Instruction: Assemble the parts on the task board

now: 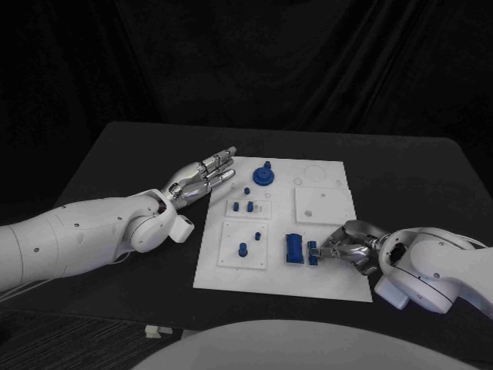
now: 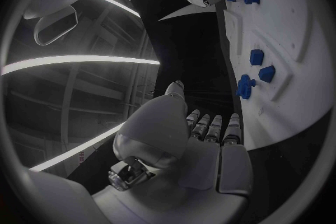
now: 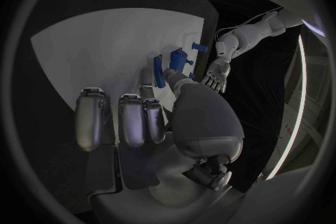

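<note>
On the near edge of the task board (image 1: 324, 285), right hand (image 1: 344, 248) pinches a blue part (image 1: 313, 253) beside the blue block (image 1: 294, 250). Left hand (image 1: 202, 176) hovers spread, holding nothing. Gear (image 1: 263, 176) looks seated; small pegs (image 1: 244, 206) seemingly left.

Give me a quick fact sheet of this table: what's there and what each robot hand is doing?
Surface: black table
Board: white task board, flat, mid-table
Parts: blue round part at the far end; blue block at the near end
Left robot hand: open, fingers straight, beside the board's far corner, holding nothing
Right robot hand: fingers pinch a small blue part by the block
</note>
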{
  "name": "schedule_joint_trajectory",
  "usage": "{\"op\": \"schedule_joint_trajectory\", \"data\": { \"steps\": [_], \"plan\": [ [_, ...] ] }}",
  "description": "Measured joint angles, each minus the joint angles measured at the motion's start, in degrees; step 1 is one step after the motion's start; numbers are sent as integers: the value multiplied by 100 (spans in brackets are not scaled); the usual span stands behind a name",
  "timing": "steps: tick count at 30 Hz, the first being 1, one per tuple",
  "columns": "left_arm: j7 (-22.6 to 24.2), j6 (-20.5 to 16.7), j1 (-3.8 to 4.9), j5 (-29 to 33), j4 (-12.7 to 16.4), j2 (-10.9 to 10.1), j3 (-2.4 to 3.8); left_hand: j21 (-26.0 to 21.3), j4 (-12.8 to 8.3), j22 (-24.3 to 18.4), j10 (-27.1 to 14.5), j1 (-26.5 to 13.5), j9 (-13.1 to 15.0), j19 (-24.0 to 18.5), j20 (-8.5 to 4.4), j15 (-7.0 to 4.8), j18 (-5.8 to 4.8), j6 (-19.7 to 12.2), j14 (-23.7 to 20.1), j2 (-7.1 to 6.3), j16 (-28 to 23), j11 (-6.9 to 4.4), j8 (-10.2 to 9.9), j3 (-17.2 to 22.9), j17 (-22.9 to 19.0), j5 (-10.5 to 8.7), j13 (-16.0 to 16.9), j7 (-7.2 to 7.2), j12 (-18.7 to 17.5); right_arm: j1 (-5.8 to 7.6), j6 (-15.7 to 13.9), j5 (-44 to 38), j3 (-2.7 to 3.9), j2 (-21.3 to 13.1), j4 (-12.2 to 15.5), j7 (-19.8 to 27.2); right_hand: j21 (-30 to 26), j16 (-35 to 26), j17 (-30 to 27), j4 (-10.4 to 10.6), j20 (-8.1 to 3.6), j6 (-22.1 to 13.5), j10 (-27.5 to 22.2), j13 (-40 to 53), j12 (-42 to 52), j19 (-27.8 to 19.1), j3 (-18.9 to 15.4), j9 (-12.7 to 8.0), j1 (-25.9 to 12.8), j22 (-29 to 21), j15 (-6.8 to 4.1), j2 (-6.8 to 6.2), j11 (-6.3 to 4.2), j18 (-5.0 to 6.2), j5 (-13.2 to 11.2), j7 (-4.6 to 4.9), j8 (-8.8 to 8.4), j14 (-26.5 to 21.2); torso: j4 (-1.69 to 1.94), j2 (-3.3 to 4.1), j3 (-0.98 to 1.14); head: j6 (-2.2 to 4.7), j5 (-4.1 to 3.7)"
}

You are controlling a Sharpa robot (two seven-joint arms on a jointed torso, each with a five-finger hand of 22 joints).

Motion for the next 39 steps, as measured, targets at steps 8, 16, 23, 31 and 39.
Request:
{"op": "schedule_joint_trajectory", "data": {
  "steps": [8,16,23,31,39],
  "plan": [
    [-4,20,0,0,0,-10,0,0,-1,0,0,0,0,2,2,0,0,3,0,0,0,0,0,1,1,21,-2,3,0,0,-103,-277,-3,-88,36,154,-9,-23,0,143,18,-119,-5,0,0,18,-301,11,-123,-1,36,-20,37,0,-579,55,-27,-4,-4,-3,-1,0,28],
    [-5,32,-1,0,2,-33,0,0,-24,-1,0,0,5,21,21,1,0,21,-1,0,0,0,0,24,2,21,-5,21,0,-2,-651,-1091,-6,-273,123,809,228,71,0,588,18,-156,-5,-1,0,18,-777,51,-338,-1,36,-100,36,0,-1307,28,108,-4,-14,-4,-2,0,40],
    [-3,35,-3,0,-9,-37,0,0,-39,-1,0,23,4,21,21,41,0,41,-1,-23,0,0,0,39,3,59,-5,41,0,-16,-1059,-1749,-11,-370,111,1400,317,119,0,766,18,-338,-5,-1,0,18,-905,6,-360,-1,36,-122,36,0,-1350,47,91,-4,-14,-5,-2,0,30],
    [1,36,-9,0,-13,-38,0,0,-55,-1,0,23,4,21,21,41,0,41,-1,-23,0,-1,0,55,4,59,-4,41,0,-180,-1046,-2147,-17,-406,52,2016,396,189,0,673,81,-974,0,-1,0,19,-902,-639,347,-2,103,-98,104,0,-1330,213,-637,1,-12,-3,-2,0,16],
    [0,37,-12,0,-10,-60,0,0,-55,-1,0,23,4,21,21,41,0,41,-1,-23,0,-1,0,55,4,59,-3,41,0,-378,-767,-2509,-20,-400,-3,2329,438,188,0,685,80,-959,-18,-2,0,19,-970,-890,541,-2,103,-114,80,1,-1345,157,-771,1,-8,4,-2,0,30]
  ]
}}
